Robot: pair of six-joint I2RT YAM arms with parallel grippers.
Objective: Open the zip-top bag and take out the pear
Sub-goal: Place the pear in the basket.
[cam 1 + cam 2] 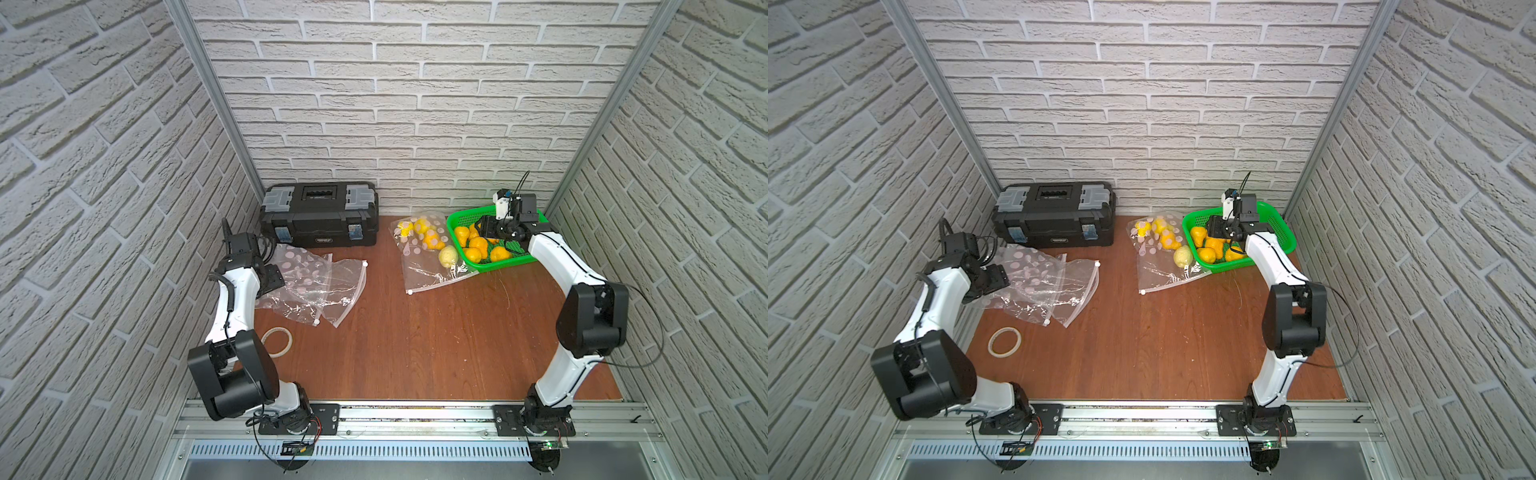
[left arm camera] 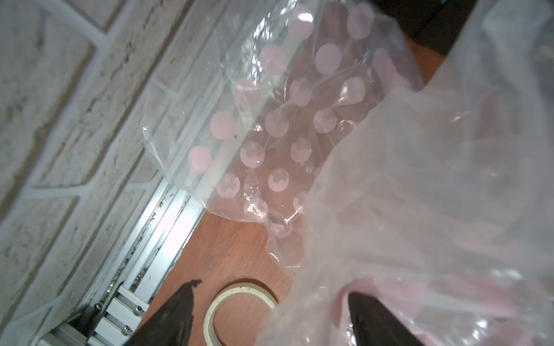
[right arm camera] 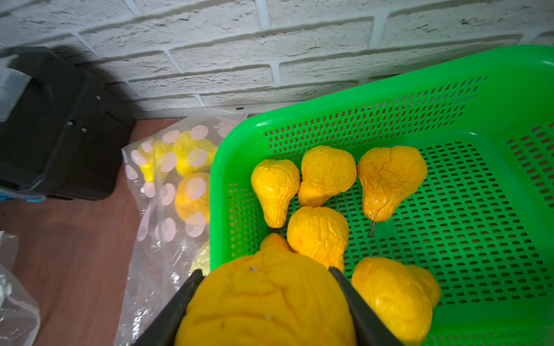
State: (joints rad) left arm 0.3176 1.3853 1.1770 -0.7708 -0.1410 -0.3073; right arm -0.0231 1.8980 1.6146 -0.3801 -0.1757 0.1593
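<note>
- The brown wood-grain counter (image 1: 415, 340) lay bare and open in front of the green perforated plastic basket (image 3: 389, 102), which sat in the far corner close to the brick wall.
- A clear pink-spotted zip-top bag (image 1: 424, 257) holding yellow fruit lay against the basket's outer wall. I could not tell whether its zip was open.
- Well away from the basket lay crumpled empty clear bags (image 1: 307, 282), a roll of tape (image 1: 277, 340) and a black toolbox (image 1: 320, 216).
- The right jaws were clamped on a wrinkled deep-yellow pear (image 3: 263, 305) over the basket, its lower part cut off by the frame.
- The left jaws stood apart, with clear film draped over one finger (image 2: 374, 320).
</note>
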